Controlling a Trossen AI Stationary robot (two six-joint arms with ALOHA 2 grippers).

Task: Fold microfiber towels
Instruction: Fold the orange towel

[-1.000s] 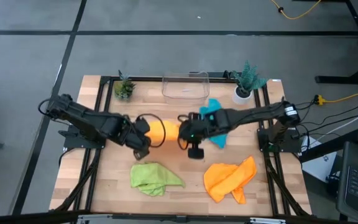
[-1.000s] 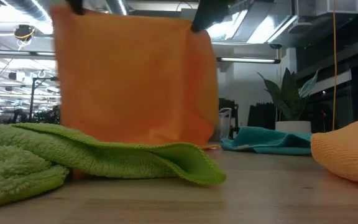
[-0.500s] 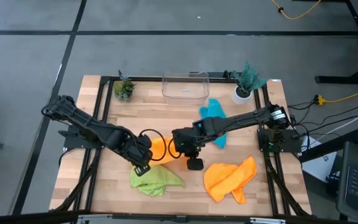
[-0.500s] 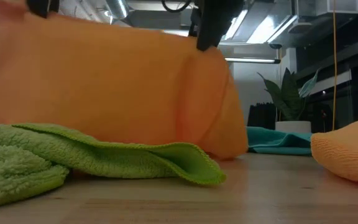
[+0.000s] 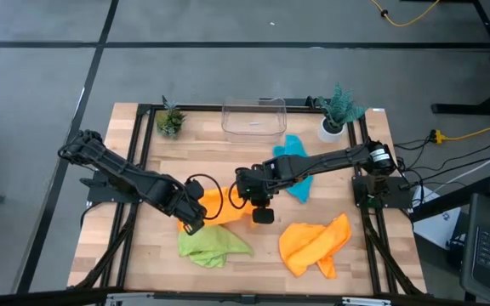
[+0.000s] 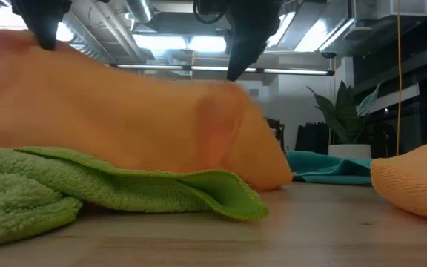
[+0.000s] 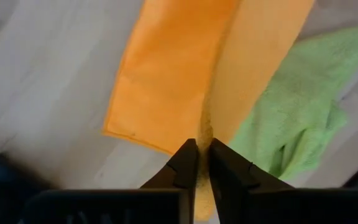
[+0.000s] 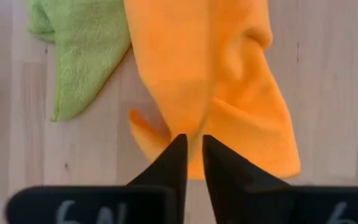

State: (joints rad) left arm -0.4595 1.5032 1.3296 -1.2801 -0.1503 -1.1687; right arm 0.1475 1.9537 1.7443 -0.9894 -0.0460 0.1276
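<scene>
An orange towel (image 5: 221, 204) is strung between my two grippers in the middle of the table. Its lower part lies on the wood next to a crumpled lime green towel (image 5: 211, 242). My left gripper (image 5: 196, 223) is shut on the orange towel's left upper end, and my right gripper (image 5: 258, 204) is shut on its right upper end. A second orange towel (image 5: 315, 242) lies bunched at the near right. A teal towel (image 5: 294, 163) lies behind my right arm. My left gripper pinches the orange towel's upper edge (image 7: 205, 127) at its left end between its two fingers, from above, pointing down. The cloth hangs below in a fold, and its lower end rests on the table. My right gripper pinches the towel's upper edge (image 8: 188, 121) at its right end between its two fingers, from above. The cloth sags below the fingers, slack, and its lower part (image 6: 265, 174) lies on the table.
A clear plastic bin (image 5: 253, 119) stands at the far edge between two small potted plants (image 5: 170, 121) (image 5: 337, 110). The green towel (image 6: 110, 189) lies close in front of the held towel. Bare wood shows at the far left.
Both grippers have gone toward the table's near edge and down with the orange towel. The towel hung almost straight and tall. Now its top is lower and its lower part has bulged out and settled on the table behind the green towel.
</scene>
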